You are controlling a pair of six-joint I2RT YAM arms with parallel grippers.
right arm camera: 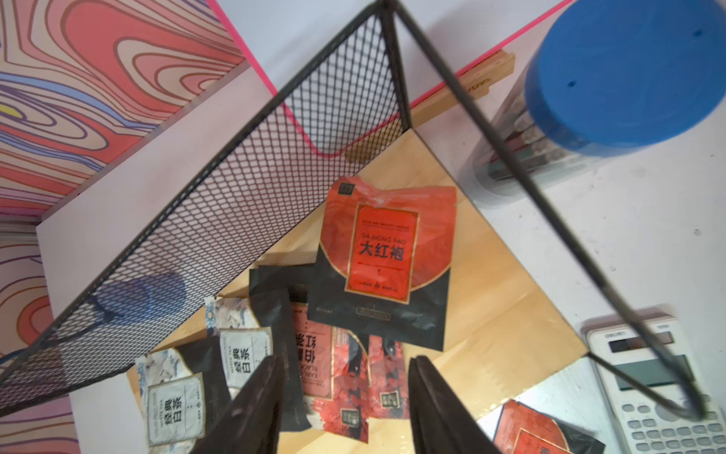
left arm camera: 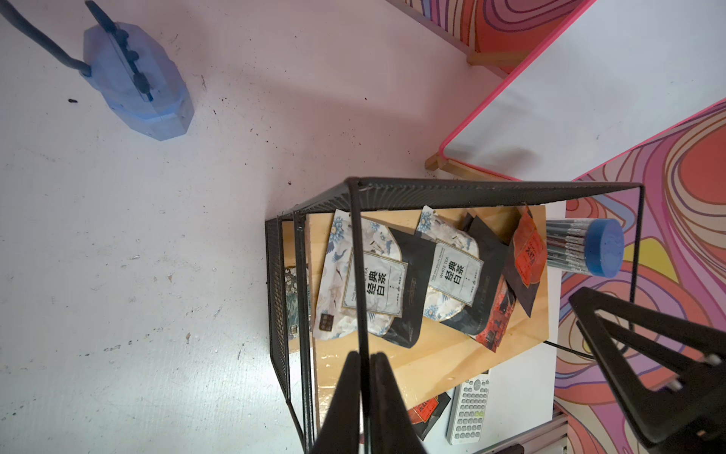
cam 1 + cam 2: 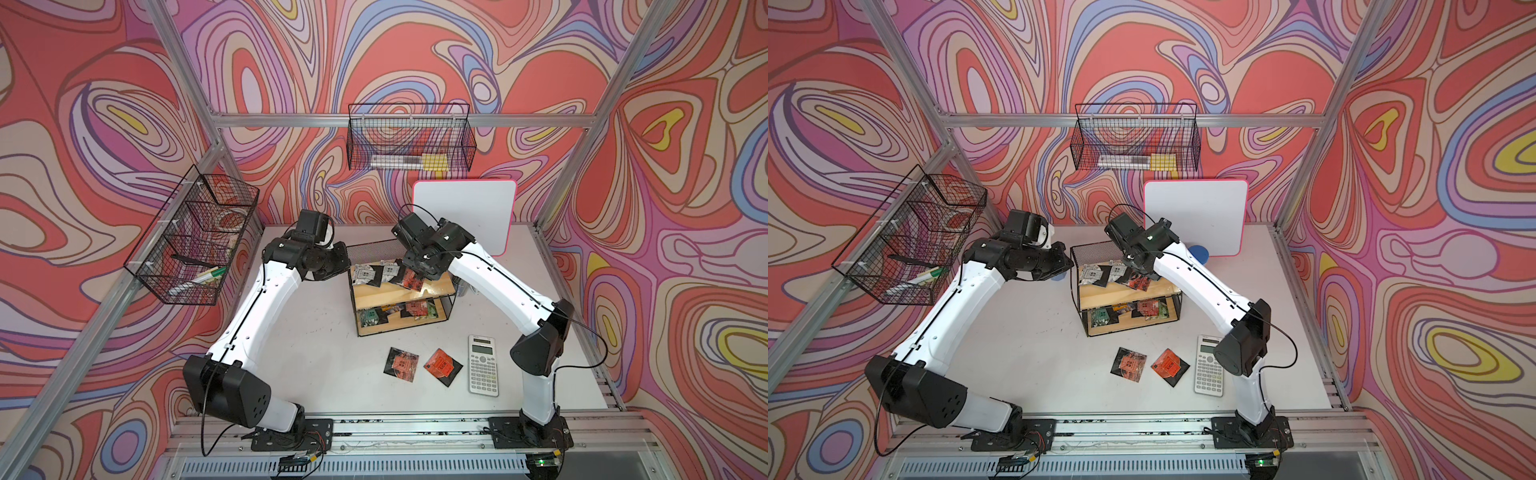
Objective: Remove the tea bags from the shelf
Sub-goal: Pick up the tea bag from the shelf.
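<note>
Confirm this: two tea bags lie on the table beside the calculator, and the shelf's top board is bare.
Not bare: the top board of the shelf carries several tea bags, as the right wrist view shows. Two tea bags do lie on the table by the calculator.

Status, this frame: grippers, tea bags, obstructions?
Left gripper shut on shelf frame wire. Right gripper open above tea bags on top board. Two bags out on table. Frame wires crowd the reach.

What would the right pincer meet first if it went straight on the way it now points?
The right pincer would probably meet the red-and-black tea bag on the shelf's upper board, right ahead of its open jaws; depth is unclear.
</note>
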